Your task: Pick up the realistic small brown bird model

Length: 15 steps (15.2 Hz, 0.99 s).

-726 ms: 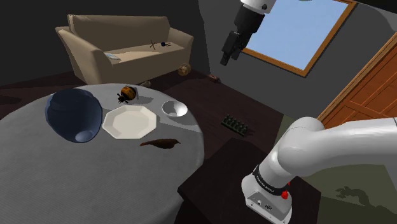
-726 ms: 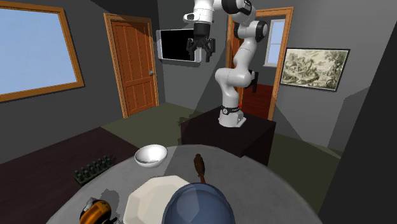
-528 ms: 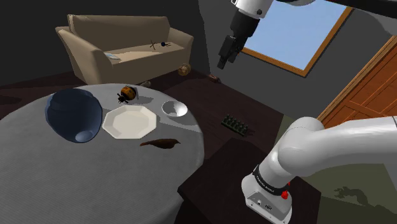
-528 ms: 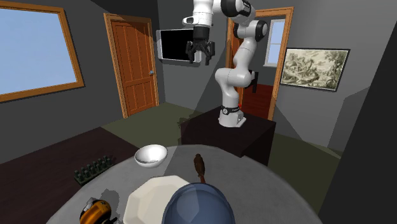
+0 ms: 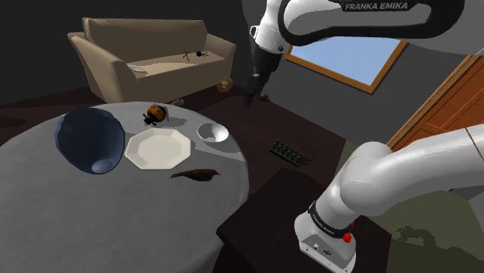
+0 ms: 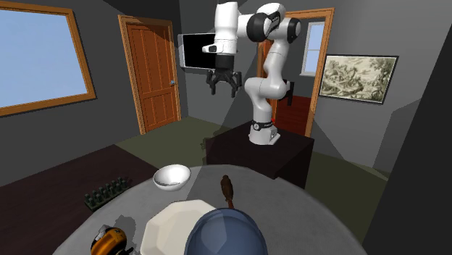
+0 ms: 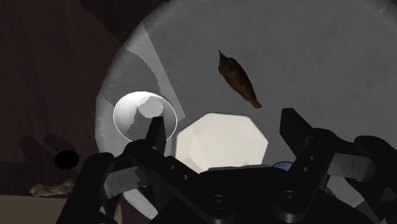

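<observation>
A white robot arm holds its black claw [image 6: 224,87] high in the air, well above and off to one side of a round grey desk [image 5: 93,225]. The claw's two fingers stand wide apart and grip nothing. The small brown bird model [image 5: 200,175] lies flat on the desk near its edge, just beside a white eight-sided plate [image 5: 157,148] without touching it. A small white bowl [image 5: 212,133] and a large dark blue bowl [image 5: 89,138] also flank the plate. An orange-and-black object [image 5: 155,114], possibly a toy insect, sits behind the plate.
</observation>
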{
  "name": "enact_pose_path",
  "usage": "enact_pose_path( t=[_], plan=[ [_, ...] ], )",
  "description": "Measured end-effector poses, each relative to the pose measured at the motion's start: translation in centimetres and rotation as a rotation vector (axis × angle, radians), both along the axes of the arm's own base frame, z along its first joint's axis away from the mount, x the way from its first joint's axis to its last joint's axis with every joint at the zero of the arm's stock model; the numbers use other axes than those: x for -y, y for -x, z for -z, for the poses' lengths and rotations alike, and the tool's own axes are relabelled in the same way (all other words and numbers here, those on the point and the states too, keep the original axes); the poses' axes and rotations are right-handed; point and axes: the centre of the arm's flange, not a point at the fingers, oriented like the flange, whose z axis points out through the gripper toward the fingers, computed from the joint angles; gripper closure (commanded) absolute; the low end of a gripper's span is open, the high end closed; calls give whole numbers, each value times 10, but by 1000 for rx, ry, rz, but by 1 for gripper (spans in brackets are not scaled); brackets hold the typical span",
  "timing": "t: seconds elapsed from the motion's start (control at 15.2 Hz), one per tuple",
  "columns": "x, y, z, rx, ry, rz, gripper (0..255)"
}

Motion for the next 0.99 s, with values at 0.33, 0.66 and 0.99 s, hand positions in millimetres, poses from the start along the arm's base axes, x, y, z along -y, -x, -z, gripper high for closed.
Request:
enact_pose_path(
  t=[0.33, 0.66, 0.99],
  plan=[
    [-23, -29, 60, -29, 14, -90, 0],
    [-44, -52, 121, -57, 28, -180, 0],
    [-61, -73, 181, -86, 42, -271, 0]
  ],
)
